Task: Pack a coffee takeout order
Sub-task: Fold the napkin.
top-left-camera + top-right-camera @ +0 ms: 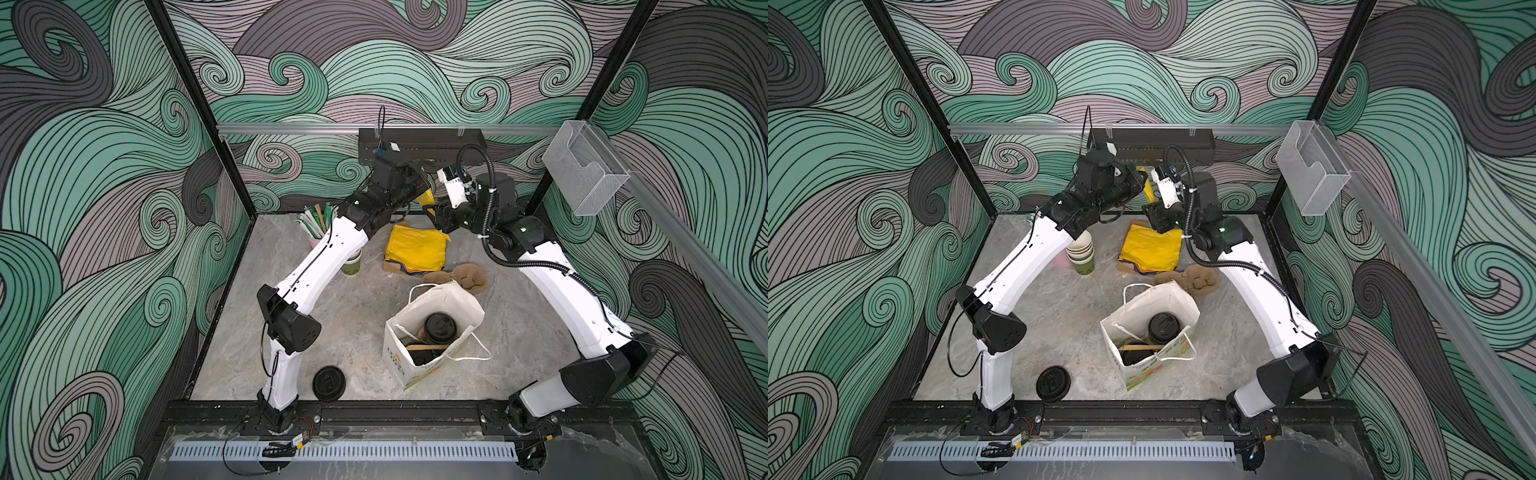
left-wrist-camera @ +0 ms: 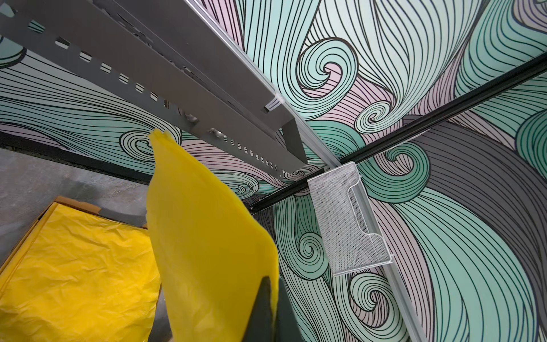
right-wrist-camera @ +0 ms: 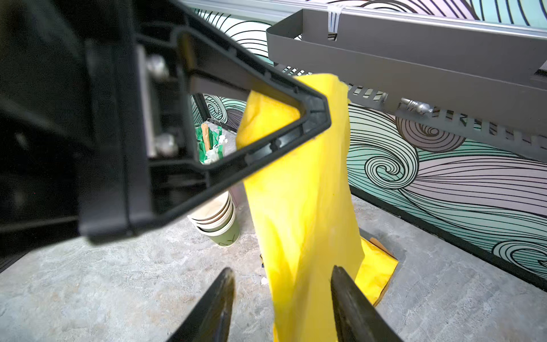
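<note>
Pinching a yellow napkin point(image 2: 207, 237), the left claw point(image 2: 268, 308) holds it up over the napkin stack point(image 1: 415, 249) at the back of the table point(image 1: 332, 332); only the right wrist view shows the right claw point(image 3: 282, 271) spread apart, straddling the sheet.

straw cup point(image 1: 314, 237): pink, stood upright far-left on bench point(image 1: 353, 332)
pulp carrier point(image 1: 461, 276): brown, lay mid-bench
mesh holder point(image 1: 582, 174): hung on side rail
cable tray point(image 1: 419, 143): grey, on back rail

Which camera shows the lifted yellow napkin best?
Left wrist: the lifted napkin stands large in the frame's lower middle, largely unobstructed. Right wrist shows it partly behind the left gripper; both top views show only a sliver.
</note>
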`<state>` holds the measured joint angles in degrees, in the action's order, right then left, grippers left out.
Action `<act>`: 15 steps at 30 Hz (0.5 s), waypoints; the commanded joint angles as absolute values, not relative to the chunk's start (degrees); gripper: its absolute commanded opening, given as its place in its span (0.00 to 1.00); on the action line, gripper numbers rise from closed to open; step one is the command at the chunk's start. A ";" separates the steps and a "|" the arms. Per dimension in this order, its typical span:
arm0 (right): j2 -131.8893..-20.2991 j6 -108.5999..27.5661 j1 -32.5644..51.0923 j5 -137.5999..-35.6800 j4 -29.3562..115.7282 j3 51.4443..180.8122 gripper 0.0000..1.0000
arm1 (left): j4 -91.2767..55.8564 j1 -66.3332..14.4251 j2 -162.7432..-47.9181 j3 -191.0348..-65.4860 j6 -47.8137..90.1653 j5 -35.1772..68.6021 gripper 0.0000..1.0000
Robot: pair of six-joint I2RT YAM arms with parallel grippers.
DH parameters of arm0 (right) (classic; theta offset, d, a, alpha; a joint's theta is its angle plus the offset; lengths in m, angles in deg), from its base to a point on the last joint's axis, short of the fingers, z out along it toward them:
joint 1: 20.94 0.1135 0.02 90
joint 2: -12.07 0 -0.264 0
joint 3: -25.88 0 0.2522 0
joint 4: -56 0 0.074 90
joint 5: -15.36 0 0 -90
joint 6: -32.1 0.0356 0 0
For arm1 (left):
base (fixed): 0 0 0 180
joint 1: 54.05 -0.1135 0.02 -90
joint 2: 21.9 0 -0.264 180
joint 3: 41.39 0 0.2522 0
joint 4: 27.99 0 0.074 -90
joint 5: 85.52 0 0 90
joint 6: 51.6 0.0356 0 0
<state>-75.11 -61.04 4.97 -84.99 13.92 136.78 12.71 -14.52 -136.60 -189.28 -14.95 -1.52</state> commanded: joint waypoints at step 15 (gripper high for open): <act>-73.93 -58.09 6.50 -84.73 14.48 135.76 0.00 | 13.72 -12.75 -133.29 -189.41 -14.73 -3.66 0.23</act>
<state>-76.18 -59.03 6.18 -84.07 14.16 135.60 13.26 -13.13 -136.01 -189.17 -15.38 -2.59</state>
